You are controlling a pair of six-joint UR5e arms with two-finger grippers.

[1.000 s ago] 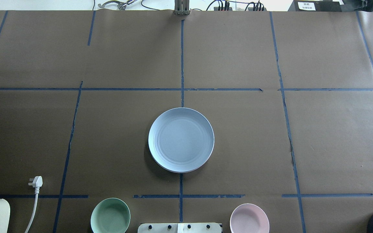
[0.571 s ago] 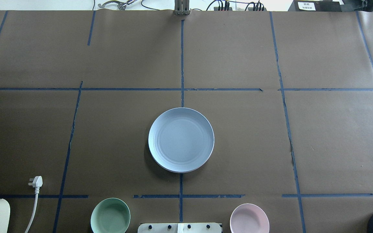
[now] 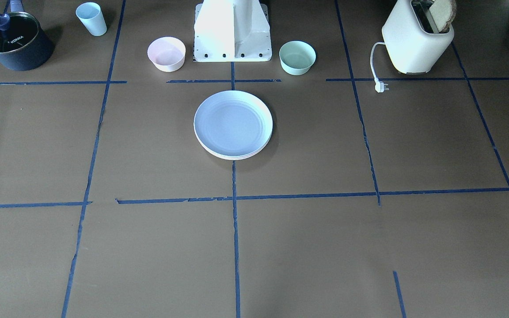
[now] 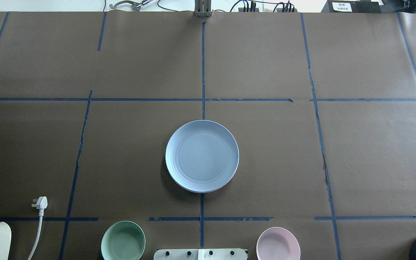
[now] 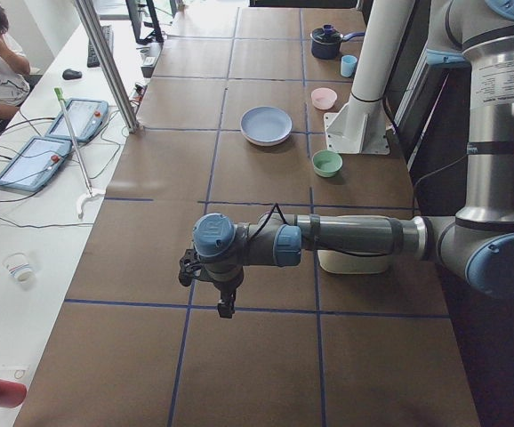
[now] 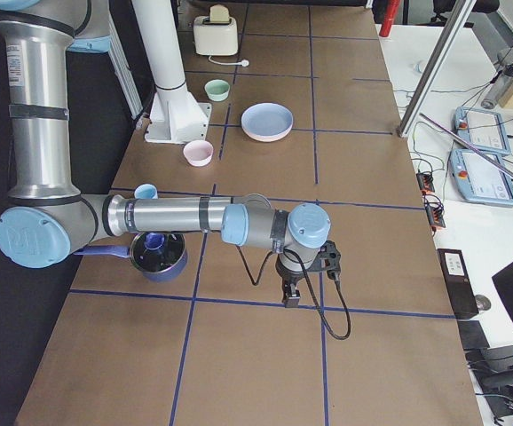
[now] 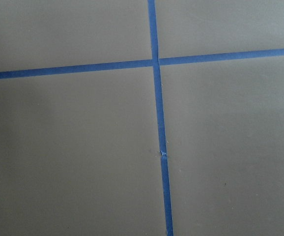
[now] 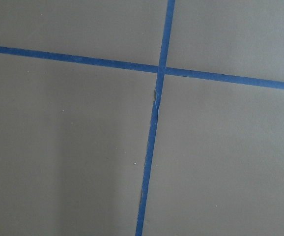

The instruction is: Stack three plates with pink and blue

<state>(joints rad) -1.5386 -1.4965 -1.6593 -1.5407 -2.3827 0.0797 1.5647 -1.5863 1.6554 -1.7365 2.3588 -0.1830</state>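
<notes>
One pink bowl [image 3: 166, 54] and green bowl [image 3: 297, 57] sit near stacked plates [image 3: 233, 124].

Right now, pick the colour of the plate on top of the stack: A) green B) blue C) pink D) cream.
B: the blue plate faces up on top, and only the rims of the other plates show under it in the front-facing view.

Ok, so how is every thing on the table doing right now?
plate stack: level, blue plate on top.
pink bowl: upright, empty.
green bowl: upright, empty.
toaster: bread in slot, plug lying loose.
pot: lid on.
blue cup: upright.
left gripper: pointing down, open or shut unclear.
right gripper: pointing down, open or shut unclear.
</notes>
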